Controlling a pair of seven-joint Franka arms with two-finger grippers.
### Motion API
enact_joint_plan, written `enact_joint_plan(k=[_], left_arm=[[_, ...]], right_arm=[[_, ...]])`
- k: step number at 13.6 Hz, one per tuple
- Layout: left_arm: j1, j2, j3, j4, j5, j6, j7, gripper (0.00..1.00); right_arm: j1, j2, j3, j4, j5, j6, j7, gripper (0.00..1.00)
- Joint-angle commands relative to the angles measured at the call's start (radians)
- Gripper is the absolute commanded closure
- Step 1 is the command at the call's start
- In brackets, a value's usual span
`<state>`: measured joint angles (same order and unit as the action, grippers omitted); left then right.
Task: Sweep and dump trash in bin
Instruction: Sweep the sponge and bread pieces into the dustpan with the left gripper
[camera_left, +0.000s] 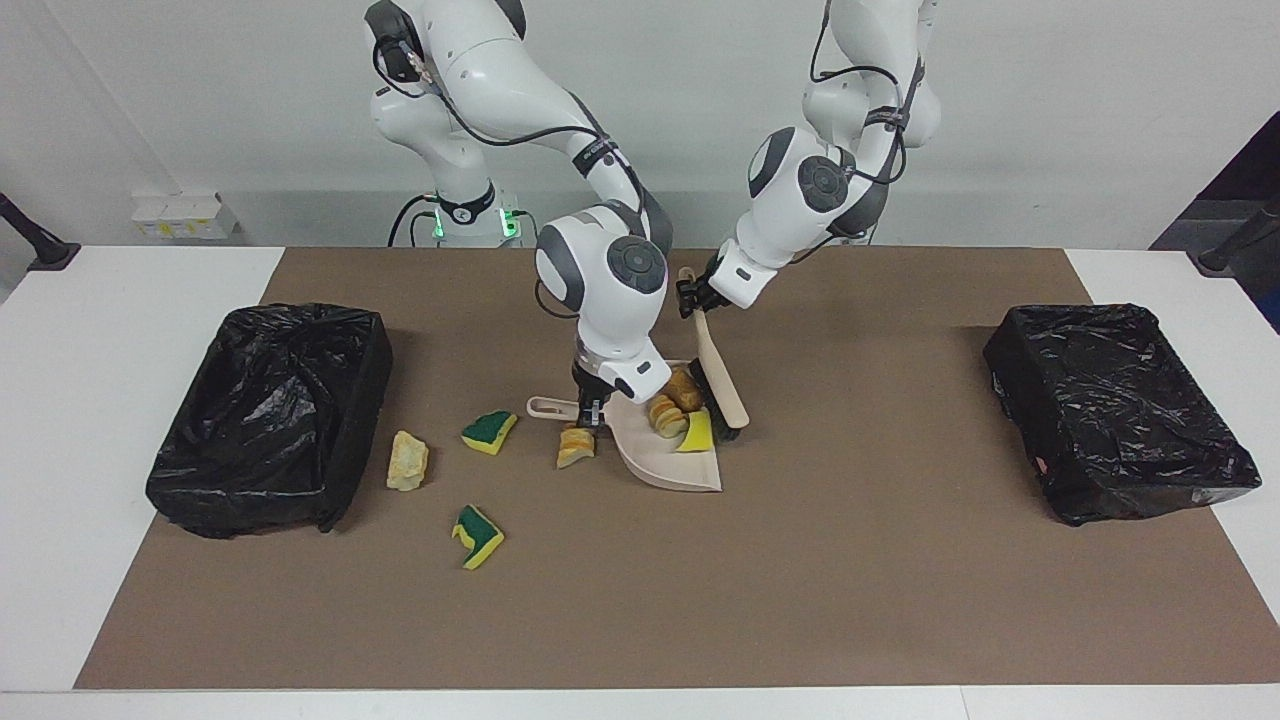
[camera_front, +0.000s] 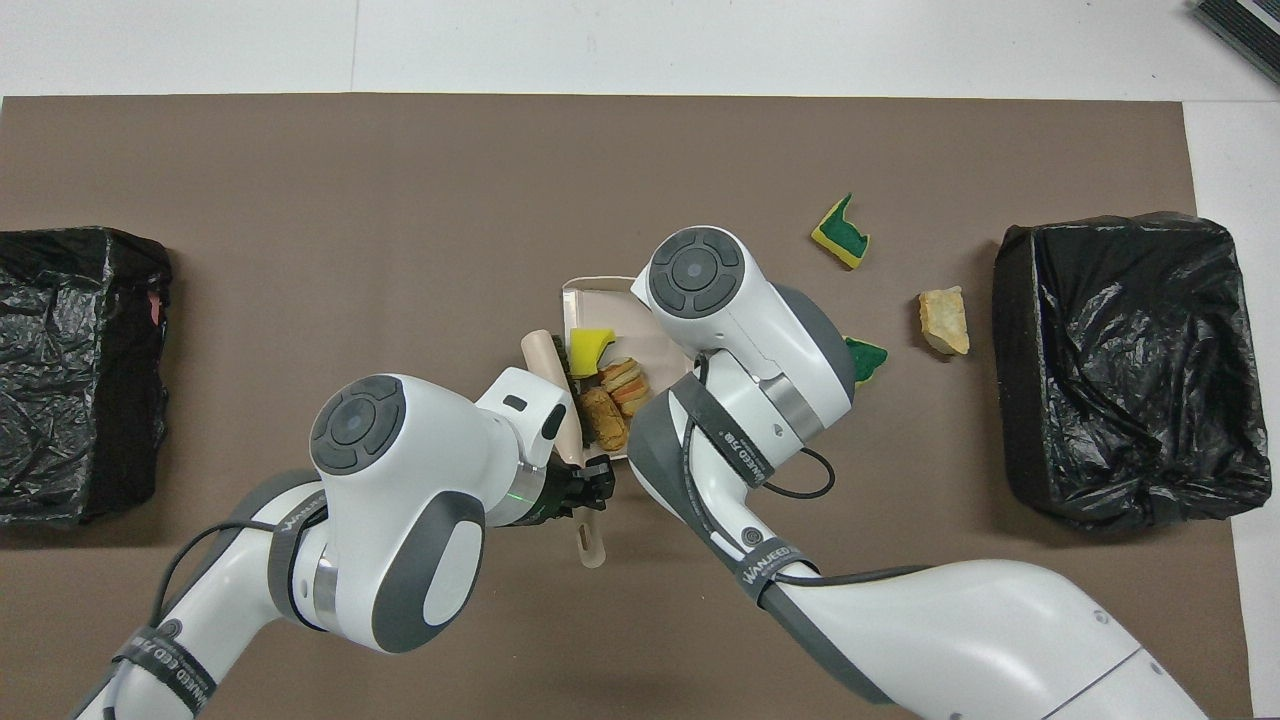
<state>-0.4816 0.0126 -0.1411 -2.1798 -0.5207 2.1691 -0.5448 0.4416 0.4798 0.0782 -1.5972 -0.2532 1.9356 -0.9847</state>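
My right gripper (camera_left: 590, 408) is shut on the handle of the beige dustpan (camera_left: 668, 468), which rests on the mat; the arm hides this gripper in the overhead view. Shut on the brush (camera_left: 722, 385) handle, my left gripper (camera_left: 692, 297) holds the bristles against the pan's side toward the left arm. Three pieces of trash lie on the pan: two bread chunks (camera_left: 685, 388) (camera_left: 662, 412) and a yellow sponge piece (camera_left: 698, 432). Another bread piece (camera_left: 575, 447) lies beside the pan's handle. Two green-and-yellow sponge pieces (camera_left: 489, 431) (camera_left: 478, 535) and a beige chunk (camera_left: 407, 461) lie toward the right arm's end.
A bin lined with a black bag (camera_left: 270, 410) stands at the right arm's end of the brown mat. A second black-lined bin (camera_left: 1115, 405) stands at the left arm's end. White table shows around the mat.
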Motion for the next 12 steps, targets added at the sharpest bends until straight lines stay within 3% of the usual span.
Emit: enact_joint_plan(k=[1, 4, 8, 12], left_arm=[[-0.008, -0.013, 0.020, 0.047, 0.034, -0.102, 0.084, 1.00], [0.030, -0.025, 0.023, 0.155, 0.238, -0.296, 0.110, 1.00], [0.095, -0.066, 0.026, 0.256, 0.264, -0.452, 0.140, 1.00], [0.141, -0.065, 0.026, 0.397, 0.350, -0.564, 0.144, 1.00]], right_arm=[[-0.006, -0.024, 0.008, -0.041, -0.002, 0.006, 0.008, 1.00], [-0.009, -0.024, 0.009, -0.041, 0.005, 0.006, 0.014, 1.00], [-0.014, -0.030, 0.008, -0.041, 0.006, 0.003, 0.021, 1.00], [-0.053, -0.151, 0.008, -0.091, 0.008, -0.059, 0.012, 1.00]])
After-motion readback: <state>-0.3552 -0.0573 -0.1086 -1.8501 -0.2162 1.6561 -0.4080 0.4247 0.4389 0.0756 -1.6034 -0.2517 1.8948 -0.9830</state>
